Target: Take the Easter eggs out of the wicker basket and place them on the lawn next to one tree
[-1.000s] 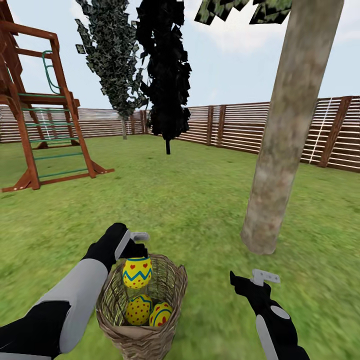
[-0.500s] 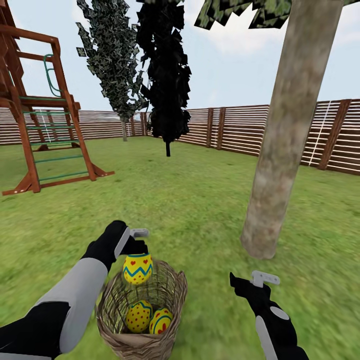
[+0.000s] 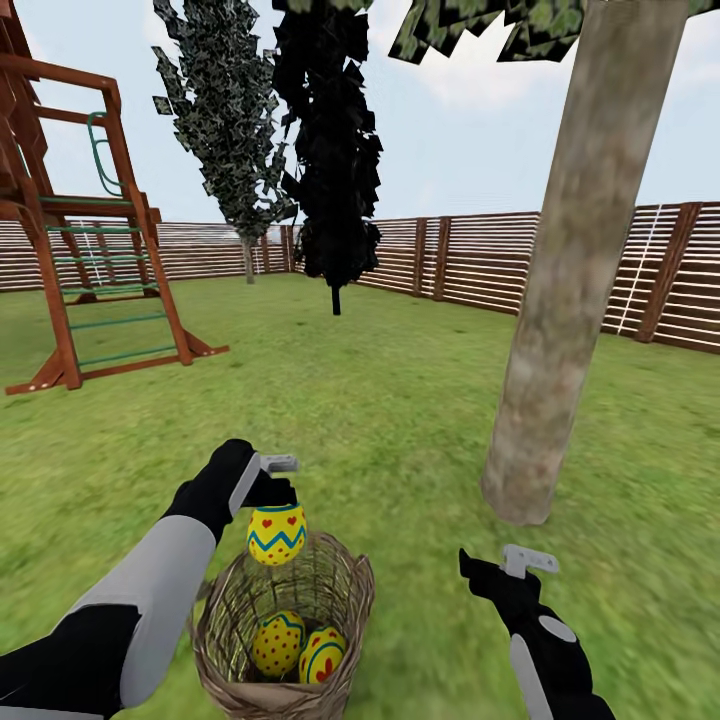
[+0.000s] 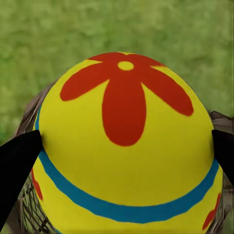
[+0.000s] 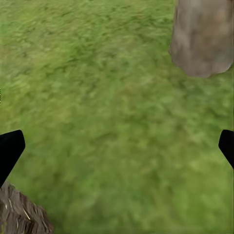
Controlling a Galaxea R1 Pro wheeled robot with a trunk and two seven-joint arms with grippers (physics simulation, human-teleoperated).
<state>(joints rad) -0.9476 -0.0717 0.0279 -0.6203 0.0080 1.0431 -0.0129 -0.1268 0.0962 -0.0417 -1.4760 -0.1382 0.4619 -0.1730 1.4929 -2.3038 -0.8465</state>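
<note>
My left tool (image 3: 277, 497), clenched on the first egg (image 3: 276, 533), has raised it clear of the wicker basket (image 3: 285, 625) rim; two eggs (image 3: 298, 645) remain beneath. My left wrist view adds the red flower mark on its top (image 4: 124, 141). My right tool (image 3: 505, 567) hangs released beside the tree (image 3: 560, 300) base.

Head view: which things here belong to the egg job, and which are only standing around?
Belong to the job:
- egg held by the left gripper, lifted above the basket: held egg
- two eggs in the basket
- wicker basket
- thick grey-beige tree trunk
- lawn
- right gripper, open, empty

Only standing around:
- wooden playset
- near-black tree
- slatted fence
</note>
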